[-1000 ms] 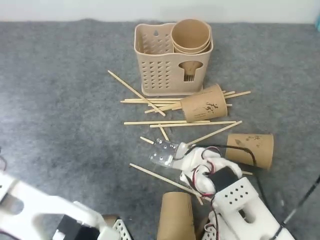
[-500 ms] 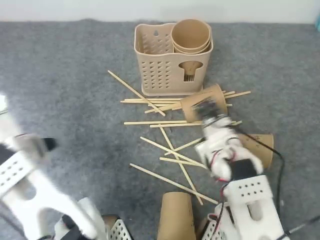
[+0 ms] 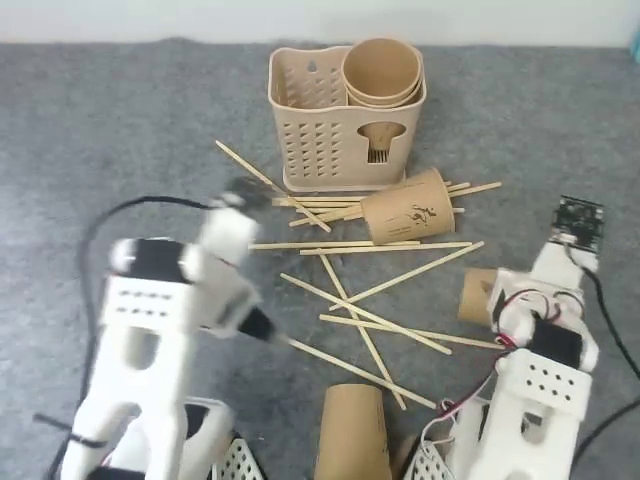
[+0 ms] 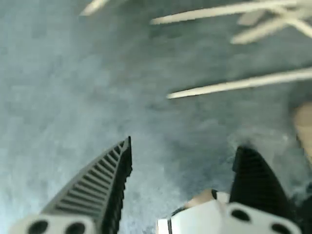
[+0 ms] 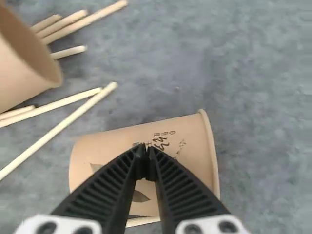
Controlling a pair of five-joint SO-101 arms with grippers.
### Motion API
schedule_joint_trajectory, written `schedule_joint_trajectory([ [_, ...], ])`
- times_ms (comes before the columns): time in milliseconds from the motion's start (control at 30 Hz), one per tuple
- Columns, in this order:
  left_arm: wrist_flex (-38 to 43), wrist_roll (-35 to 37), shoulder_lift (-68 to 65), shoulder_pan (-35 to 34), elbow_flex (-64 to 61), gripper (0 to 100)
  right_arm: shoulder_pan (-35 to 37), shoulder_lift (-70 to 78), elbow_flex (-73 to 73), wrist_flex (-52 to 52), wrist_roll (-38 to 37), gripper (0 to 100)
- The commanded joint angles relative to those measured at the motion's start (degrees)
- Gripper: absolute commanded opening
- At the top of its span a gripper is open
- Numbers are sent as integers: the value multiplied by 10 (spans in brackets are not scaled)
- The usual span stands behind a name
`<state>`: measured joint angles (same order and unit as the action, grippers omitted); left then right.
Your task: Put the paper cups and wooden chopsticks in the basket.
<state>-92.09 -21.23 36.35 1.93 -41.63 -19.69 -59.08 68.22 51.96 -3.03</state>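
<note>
Our left claw hangs released over grey felt matting, pale wooden chopsticks strewn just right of it. Our right claw is clenched on nothing above a tan paper cup lying sideways at the right. Far centre we see the beige perforated plastic basket, nested cups in its right compartment, another cup lying on sticks just nearer.

White perforated arms, black ribbed pincer fingers, red-black cables.
</note>
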Motion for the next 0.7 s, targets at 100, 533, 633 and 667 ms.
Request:
schedule_joint_trajectory([
  [100,-14,-17,34,294,6,320,-53,-11,-11,-15,-3,9],
  [533,-75,108,252,518,57,320,-39,-15,21,-51,-19,9],
  [633,-68,164,202,516,58,321,-39,-15,21,-51,-19,9],
  [667,-68,166,176,516,59,321,-39,-15,21,-51,-19,9],
])
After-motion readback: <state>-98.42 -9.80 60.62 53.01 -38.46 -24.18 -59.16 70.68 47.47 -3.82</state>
